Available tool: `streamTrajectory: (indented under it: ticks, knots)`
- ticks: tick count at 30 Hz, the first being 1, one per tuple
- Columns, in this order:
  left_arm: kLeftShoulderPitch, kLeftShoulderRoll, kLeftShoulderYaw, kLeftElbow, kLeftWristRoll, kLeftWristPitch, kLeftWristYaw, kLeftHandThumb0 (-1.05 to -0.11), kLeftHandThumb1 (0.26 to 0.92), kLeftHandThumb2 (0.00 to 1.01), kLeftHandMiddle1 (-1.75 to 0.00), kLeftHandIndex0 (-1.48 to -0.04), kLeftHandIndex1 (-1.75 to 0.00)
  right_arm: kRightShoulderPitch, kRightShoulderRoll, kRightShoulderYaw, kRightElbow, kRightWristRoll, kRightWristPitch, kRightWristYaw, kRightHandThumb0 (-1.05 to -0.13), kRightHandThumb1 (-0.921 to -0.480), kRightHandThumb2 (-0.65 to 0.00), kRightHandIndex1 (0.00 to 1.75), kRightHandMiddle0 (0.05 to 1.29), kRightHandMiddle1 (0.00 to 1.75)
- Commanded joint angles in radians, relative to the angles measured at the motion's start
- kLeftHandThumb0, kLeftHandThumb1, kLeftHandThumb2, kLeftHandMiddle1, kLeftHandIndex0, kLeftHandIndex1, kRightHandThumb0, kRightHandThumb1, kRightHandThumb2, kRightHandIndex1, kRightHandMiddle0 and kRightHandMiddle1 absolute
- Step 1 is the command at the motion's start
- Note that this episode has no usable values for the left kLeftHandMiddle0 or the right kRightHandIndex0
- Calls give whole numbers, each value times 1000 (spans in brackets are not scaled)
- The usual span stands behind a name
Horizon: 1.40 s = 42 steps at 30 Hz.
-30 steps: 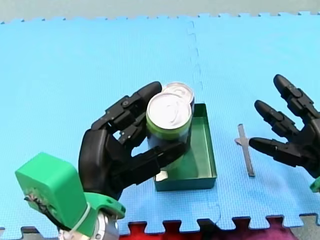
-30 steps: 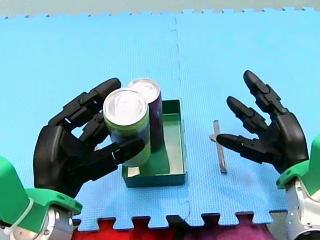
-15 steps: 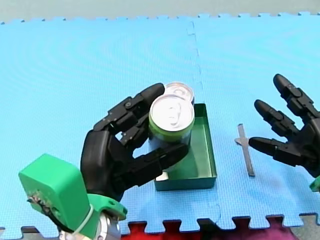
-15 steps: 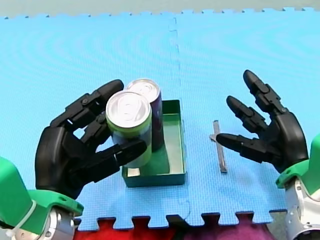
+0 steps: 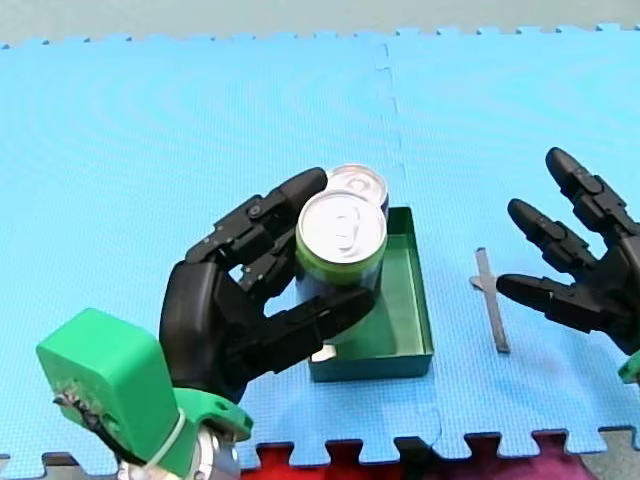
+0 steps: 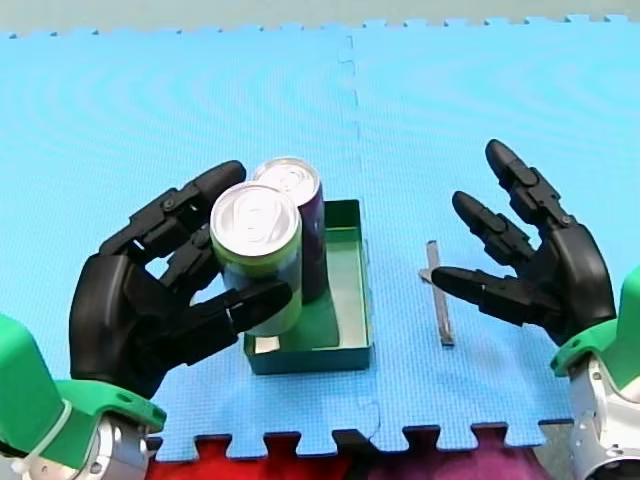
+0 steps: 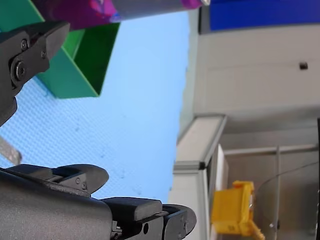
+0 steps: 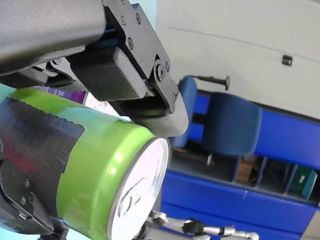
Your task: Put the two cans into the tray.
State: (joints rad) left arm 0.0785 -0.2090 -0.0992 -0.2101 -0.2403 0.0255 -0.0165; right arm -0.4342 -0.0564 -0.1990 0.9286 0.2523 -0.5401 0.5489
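My left hand [image 5: 262, 280] is shut on a green can [image 5: 339, 252], upright over the near left part of the green tray [image 5: 412, 310]. The second wrist view shows that can [image 8: 95, 187] clamped between the black fingers [image 8: 135, 82]. A purple can [image 6: 300, 215] stands in the tray just behind it, its silver top [image 5: 357, 181] partly hidden. Whether the green can touches the tray floor is hidden by the hand. My right hand [image 6: 520, 270] is to the right of the tray, above the mat, holding nothing.
A thin grey metal strip [image 5: 491, 300] lies on the blue foam mat [image 5: 150, 150] between the tray and the right hand. The mat's jagged near edge [image 6: 350, 440] runs along the front. The first wrist view shows the tray's corner [image 7: 82, 65] and a wall beyond.
The left hand has shifted the green can slightly right and down toward the tray over the last second, barely moving in the last half. The right hand stays put.
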Motion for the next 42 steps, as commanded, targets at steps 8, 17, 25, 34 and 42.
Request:
streamTrajectory:
  ticks: [8, 17, 25, 34, 42]
  knots:
    - [-19, -7, 7, 34, -2, -35, -11, -377, 756, 0, 0, -1283, 0, 7, -5, -2, -17, 2, 0, -2, -585, -654, 0, 0, 257, 0]
    - [-18, -13, 8, 71, -8, -69, -29, -377, 757, 0, 0, -1283, 0, 15, -6, -3, -28, 6, 2, 4, -594, -655, 0, 0, 257, 0]
    - [-19, -16, 5, 92, -19, -94, -46, -377, 758, 0, 0, -1284, 0, 23, -6, 1, -43, 3, 4, 0, -609, -656, 0, 0, 257, 0]
    - [-9, -19, -10, 99, -11, -107, -45, -379, 755, 0, 0, -1284, 0, 29, -8, 7, -54, -2, 4, -4, -632, -658, -1, 0, 257, 0]
    - [-2, -23, -19, 101, -7, -107, -37, -380, 754, 0, -1, -1284, 0, 34, -7, 9, -64, 0, 9, -7, -633, -661, -1, 1, 260, 1]
